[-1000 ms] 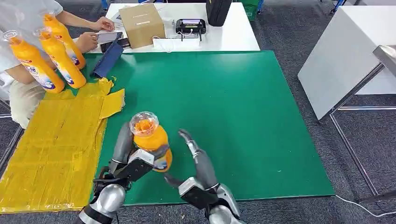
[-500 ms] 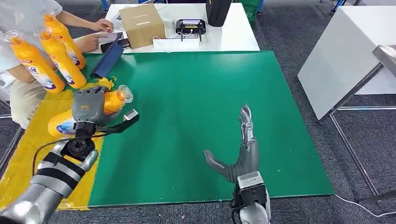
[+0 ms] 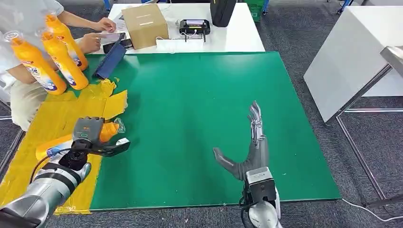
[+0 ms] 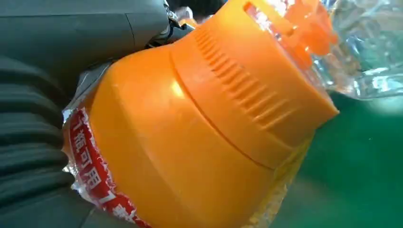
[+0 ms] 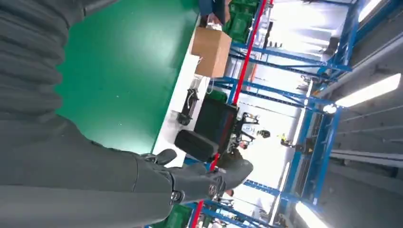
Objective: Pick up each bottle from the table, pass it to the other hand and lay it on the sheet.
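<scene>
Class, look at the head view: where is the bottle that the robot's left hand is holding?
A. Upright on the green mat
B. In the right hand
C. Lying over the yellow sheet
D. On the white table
C: the left hand holds the bottle on its side over the yellow sheet.

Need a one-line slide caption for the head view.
Left hand lays an orange bottle on the yellow sheet; right hand open over the green mat.

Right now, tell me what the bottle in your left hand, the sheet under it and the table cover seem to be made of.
Bottle: likely glossy orange plastic, judging by the moulded ribbed collar, with a clear cap and a printed film label.
Sheet: looks like thin yellow plastic film or taped paper; it is wrinkled and its edge is torn.
Table cover: a flat, matte green mat, possibly rubber or felt.
</scene>
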You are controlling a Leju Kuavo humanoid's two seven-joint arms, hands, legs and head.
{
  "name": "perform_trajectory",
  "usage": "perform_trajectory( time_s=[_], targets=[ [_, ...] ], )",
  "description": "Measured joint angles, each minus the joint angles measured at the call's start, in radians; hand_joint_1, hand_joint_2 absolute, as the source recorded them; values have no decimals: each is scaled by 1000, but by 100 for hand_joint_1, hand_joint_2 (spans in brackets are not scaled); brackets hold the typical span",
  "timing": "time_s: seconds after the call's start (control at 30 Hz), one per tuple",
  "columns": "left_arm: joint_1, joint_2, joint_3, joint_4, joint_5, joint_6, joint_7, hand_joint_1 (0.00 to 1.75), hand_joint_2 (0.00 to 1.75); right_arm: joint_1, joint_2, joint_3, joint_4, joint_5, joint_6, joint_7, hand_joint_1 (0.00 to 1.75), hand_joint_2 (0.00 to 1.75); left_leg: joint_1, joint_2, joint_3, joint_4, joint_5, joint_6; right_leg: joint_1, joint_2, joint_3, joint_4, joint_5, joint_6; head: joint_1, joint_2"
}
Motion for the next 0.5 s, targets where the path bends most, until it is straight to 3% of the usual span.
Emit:
perform_trajectory(
  time_s=[0.03, 0.3, 0.5],
  targets=[
    [-1, -4, 17, 9, 7, -8, -5, 5, 175, 0, 0, -6, -1, 2, 0, 1, 0, 175, 0, 0, 1, 0, 0, 0, 0, 0, 1, 0, 0, 0, 0, 0],
    [30, -42, 111, 34, 29, 33, -31, 0, 175, 1, -2, -34, -3, 8, 5, 18, 0, 175, 0, -1, 10, 0, -1, -1, 0, -1, 9, 0, -1, 0, -1, 0],
    [120, -76, 203, -41, 71, 224, -162, 0, 175, 15, -3, -43, -4, 11, 7, 26, 0, 175, 0, -1, 10, 0, -1, -1, 0, -1, 9, 0, 0, 0, 0, 0]
  ],
)
